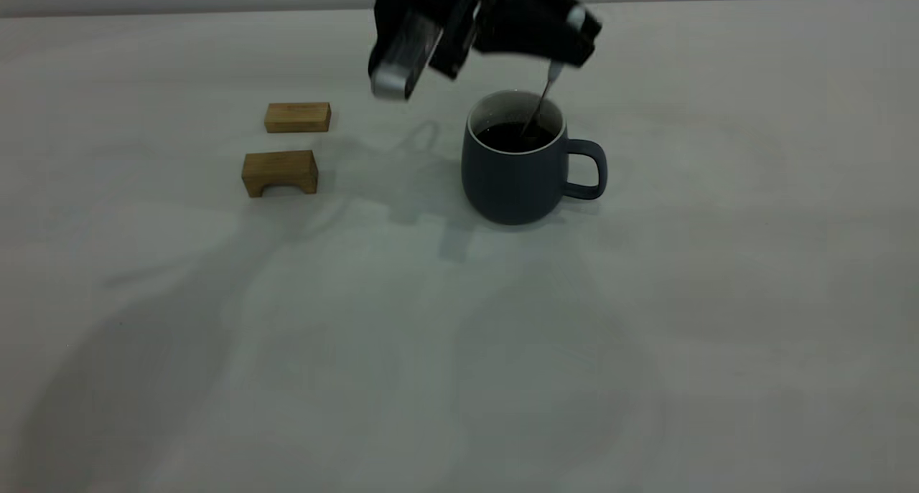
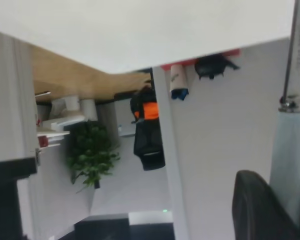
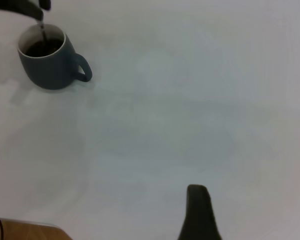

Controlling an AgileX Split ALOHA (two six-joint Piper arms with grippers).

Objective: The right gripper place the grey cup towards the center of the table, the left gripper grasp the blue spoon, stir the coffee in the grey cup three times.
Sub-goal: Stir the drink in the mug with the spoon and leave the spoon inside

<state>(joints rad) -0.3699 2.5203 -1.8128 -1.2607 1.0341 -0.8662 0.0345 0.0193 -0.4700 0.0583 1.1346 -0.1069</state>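
Note:
The grey cup point(image 1: 513, 170) stands upright near the middle of the table point(image 1: 646, 321), its handle towards the right, with dark coffee point(image 1: 511, 135) inside. My left gripper point(image 1: 567, 44) hangs just above the cup, shut on the blue spoon point(image 1: 549, 84), whose metal neck slants down into the coffee. In the left wrist view the spoon's pale handle point(image 2: 288, 150) runs between the dark fingers point(image 2: 255, 205). The right wrist view sees the cup point(image 3: 47, 67) far off; my right gripper point(image 3: 250, 217) is well away from it, open, with one finger point(image 3: 197, 212) showing and nothing held.
Two tan wooden blocks lie left of the cup: a flat one point(image 1: 297, 117) and an arched one point(image 1: 280, 171) nearer the front. Bare table stretches in front of the cup and to its right.

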